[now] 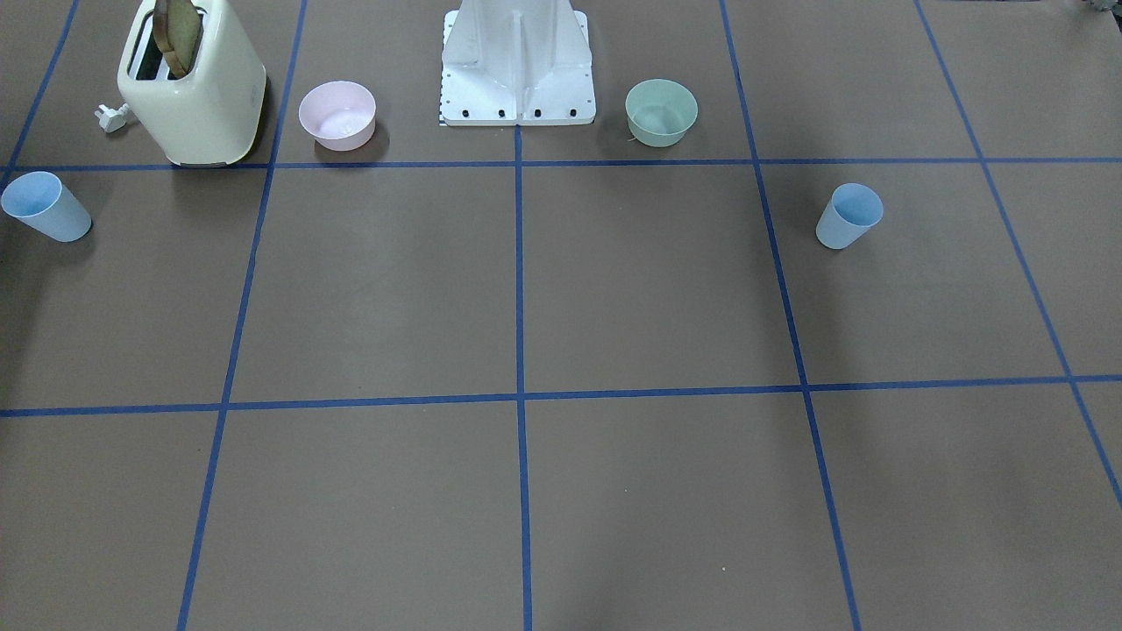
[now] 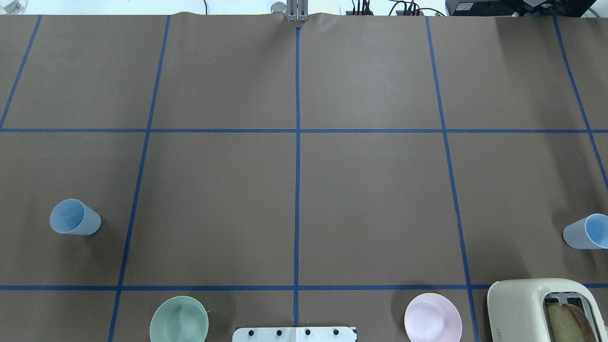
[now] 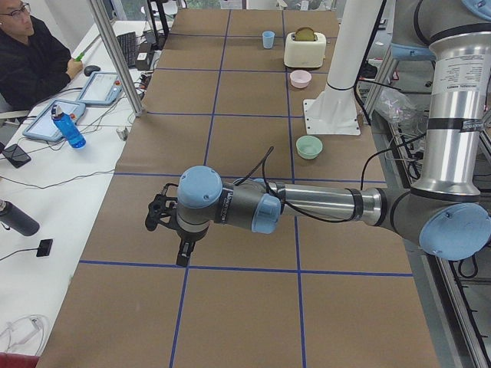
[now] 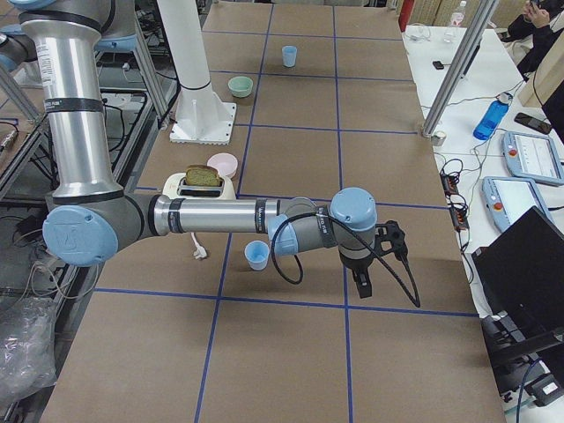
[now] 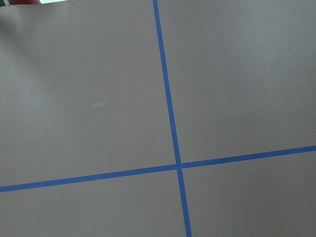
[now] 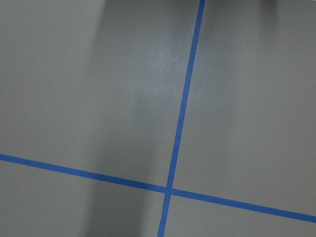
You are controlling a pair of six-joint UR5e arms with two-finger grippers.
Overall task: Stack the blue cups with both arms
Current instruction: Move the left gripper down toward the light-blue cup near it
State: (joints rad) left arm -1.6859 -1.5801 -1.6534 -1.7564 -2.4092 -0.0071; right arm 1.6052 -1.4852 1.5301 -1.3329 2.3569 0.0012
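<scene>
Two pale-blue cups stand upright on the brown table. One cup (image 2: pixel 74 217) is on my left side, also in the front view (image 1: pixel 848 216) and far off in the right view (image 4: pixel 289 55). The other cup (image 2: pixel 586 231) is at the right edge, also in the front view (image 1: pixel 44 206) and the right view (image 4: pixel 257 255). My left gripper (image 3: pixel 173 230) shows only in the left side view, and my right gripper (image 4: pixel 379 260) only in the right side view. Both hang above bare table. I cannot tell whether either is open or shut. Both wrist views show only tape lines.
A cream toaster (image 2: pixel 541 311) with bread stands near the right cup, its plug (image 1: pixel 112 117) beside it. A pink bowl (image 2: pixel 432 317) and a pale green bowl (image 2: pixel 179 319) flank the white base stand (image 1: pixel 517 66). Operators' desks with tablets and bottles border the table's far edge.
</scene>
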